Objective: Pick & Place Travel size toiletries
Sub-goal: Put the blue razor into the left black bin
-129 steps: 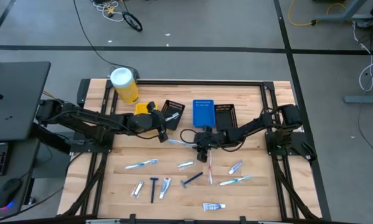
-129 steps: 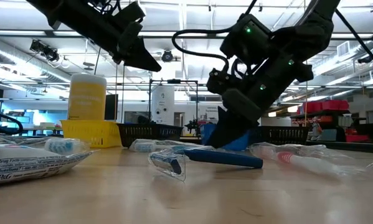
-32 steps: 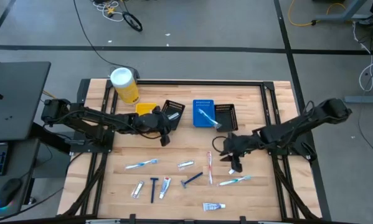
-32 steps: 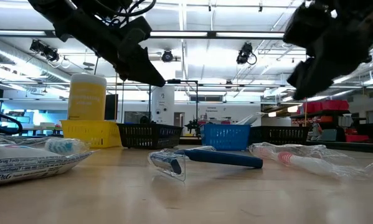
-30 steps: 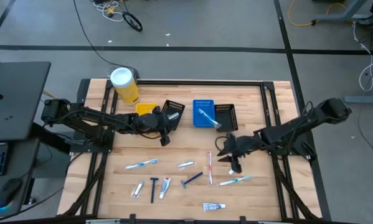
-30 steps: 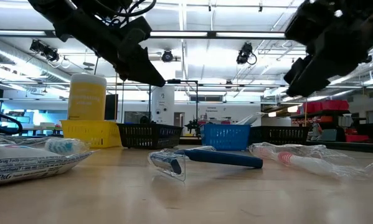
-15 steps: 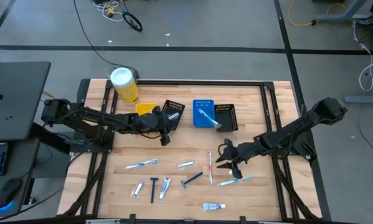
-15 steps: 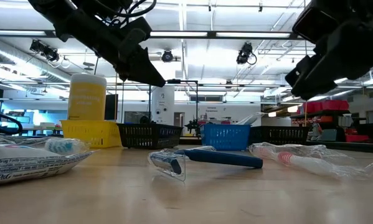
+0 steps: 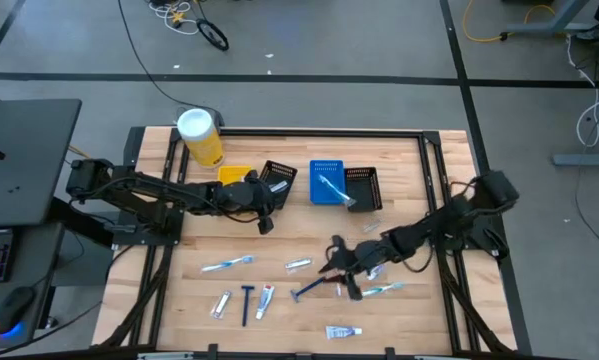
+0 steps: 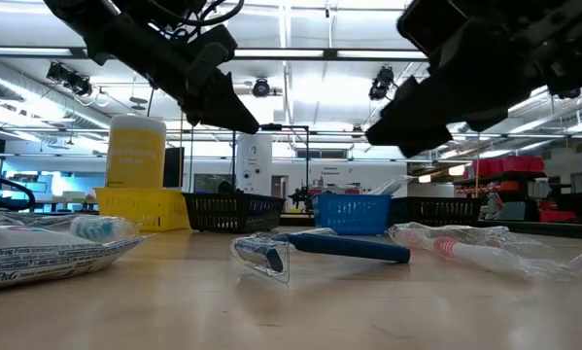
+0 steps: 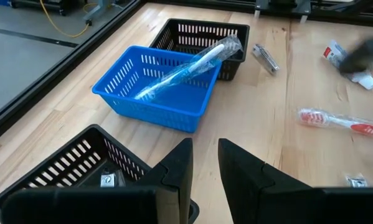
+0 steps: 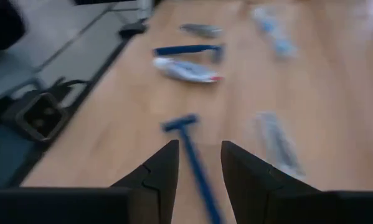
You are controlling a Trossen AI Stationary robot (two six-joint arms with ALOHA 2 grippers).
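Right gripper (image 9: 341, 272) reaches low across the table, fingers slightly parted, empty; the dark blue razor (image 9: 308, 289) lies just ahead. Left gripper (image 9: 264, 207) hovers beside the black bin (image 9: 277, 179), narrowly parted, empty.

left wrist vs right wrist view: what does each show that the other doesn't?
Left wrist only: blue bin holding a wrapped toothbrush, two black bins, a red-white brush, and the open, empty left gripper.

Right wrist only: a blue razor just ahead of the open, empty right gripper, a second razor, a tube.

Both: the wooden table, with loose toiletries on it.
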